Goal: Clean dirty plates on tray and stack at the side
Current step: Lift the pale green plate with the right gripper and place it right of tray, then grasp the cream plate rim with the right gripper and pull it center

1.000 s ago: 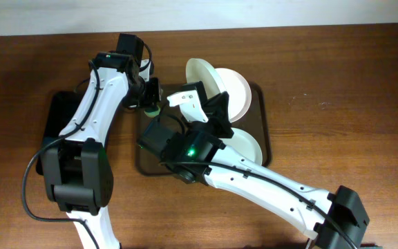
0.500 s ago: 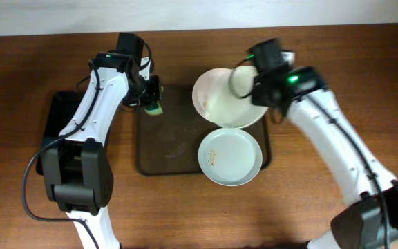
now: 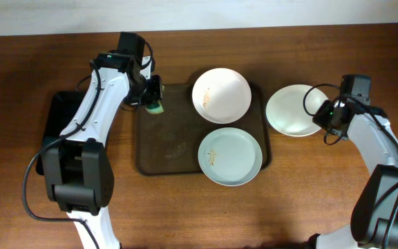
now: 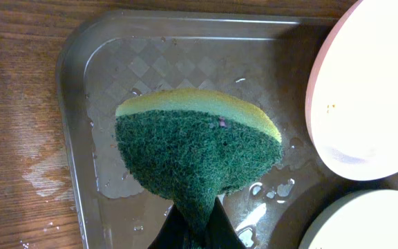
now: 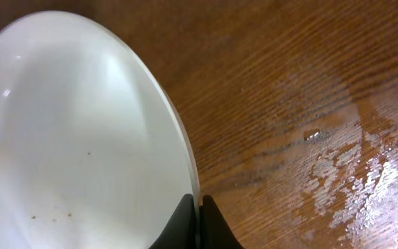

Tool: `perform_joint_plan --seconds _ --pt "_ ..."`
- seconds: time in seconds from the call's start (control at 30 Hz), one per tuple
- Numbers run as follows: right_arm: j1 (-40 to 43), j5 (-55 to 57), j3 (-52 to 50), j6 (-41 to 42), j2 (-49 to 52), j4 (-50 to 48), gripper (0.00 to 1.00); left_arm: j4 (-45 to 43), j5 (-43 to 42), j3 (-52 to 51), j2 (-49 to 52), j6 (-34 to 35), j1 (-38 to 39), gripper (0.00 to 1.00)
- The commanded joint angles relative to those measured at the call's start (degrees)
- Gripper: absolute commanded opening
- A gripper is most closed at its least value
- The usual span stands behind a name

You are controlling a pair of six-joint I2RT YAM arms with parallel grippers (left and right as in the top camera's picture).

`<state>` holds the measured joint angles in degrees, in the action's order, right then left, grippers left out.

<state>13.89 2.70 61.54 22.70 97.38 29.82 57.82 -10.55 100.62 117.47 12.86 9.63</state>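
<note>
Left claw [image 4: 195,232] is pinched almost fully closed on the lower tip of the sponge [image 4: 197,149]. The green scrub face points at my wrist camera and the yellow layer is on the far edge. The sponge sits straight ahead of the claw, over the back left corner of the tray [image 4: 81,111]; I cannot tell whether it touches the tray floor. Water beads [image 4: 268,188] lie on the tray just right of the sponge.

The back plate [image 3: 221,95] is to the right of my left claw, near the sponge but apart from it. It is on the tray by the back rim and has a small yellowish smear left of its middle. The front plate [image 3: 230,156] is right of the left claw and nearer my base, overlapping the tray's front rim, also with a smear left of centre. Those two plates sit just beside each other; I cannot tell whether they touch.

Right claw [image 5: 199,220] is clamped on the rim of the side plate [image 5: 74,138], fingertips almost meeting with the thin edge between them. The plate spreads out to the claw's left, over the table [image 5: 289,83] just off the tray's right rim, and has a few brown specks in it. I cannot tell whether it is flat on the wood or lifted. There is a wet patch on the table beside the claw, on the side away from the plate.

The black tray [image 3: 52,117] is left of my left claw, partly under that arm.
</note>
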Motion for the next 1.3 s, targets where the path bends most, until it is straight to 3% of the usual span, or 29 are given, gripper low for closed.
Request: perform_joint_plan --seconds 0.0,0.07,0.17,0.23,0.33,0.47,0.73,0.83,0.87,0.93,1.0,1.13,1.27 --pt "0.1 3.0 -2.0 0.2 -0.5 -1.0 0.09 0.0 -0.2 -0.2 -0.2 -0.9 0.1 0.01" --pt "0.1 3.6 -2.0 0.2 -0.5 -0.3 0.12 0.0 -0.2 -0.2 -0.2 -0.9 0.1 0.01" --pt "0.1 1.5 -1.5 0.2 -0.5 0.9 0.36 0.0 -0.2 -0.2 -0.2 -0.9 0.1 0.0" --pt "0.1 -8.0 1.6 -2.3 -0.9 5.8 0.44 0.1 -0.2 -0.2 -0.2 -0.9 0.1 0.0" --pt "-0.8 -28.0 5.4 -4.5 -3.3 17.4 0.44 0.1 -0.2 -0.2 -0.2 -1.0 0.1 0.0" --pt "-7.6 -25.8 3.3 -7.3 -3.3 22.9 0.44 0.1 -0.2 -0.2 -0.2 -1.0 0.1 0.01" --pt "-19.5 -20.7 -4.1 -5.1 -1.0 12.7 0.44 0.1 -0.2 -0.2 -0.2 -1.0 0.1 0.0" --pt "-22.0 -20.0 -4.1 -5.2 2.3 12.0 0.43 0.1 -0.2 -0.2 -0.2 -1.0 0.1 0.0" --pt "-23.4 -20.0 -4.1 -5.1 3.4 11.5 0.38 0.1 -0.2 -0.2 -0.2 -1.0 0.1 0.0" --pt "-25.1 -20.0 -4.2 -5.1 3.5 11.0 0.27 0.1 -0.2 -0.2 -0.2 -0.9 0.1 0.0" --pt "-26.2 -20.0 -4.2 -5.1 3.5 10.9 0.04 0.1 -0.2 -0.2 -0.2 -1.0 0.1 0.01" --pt "-26.8 -23.5 -2.1 -6.4 2.6 12.9 0.04 0.7 -0.2 -0.2 -0.2 -1.0 0.1 0.0" --pt "-32.7 -24.5 4.5 -3.8 0.7 14.3 0.04 1.0 -0.2 -0.2 -0.2 -2.6 0.0 0.0"
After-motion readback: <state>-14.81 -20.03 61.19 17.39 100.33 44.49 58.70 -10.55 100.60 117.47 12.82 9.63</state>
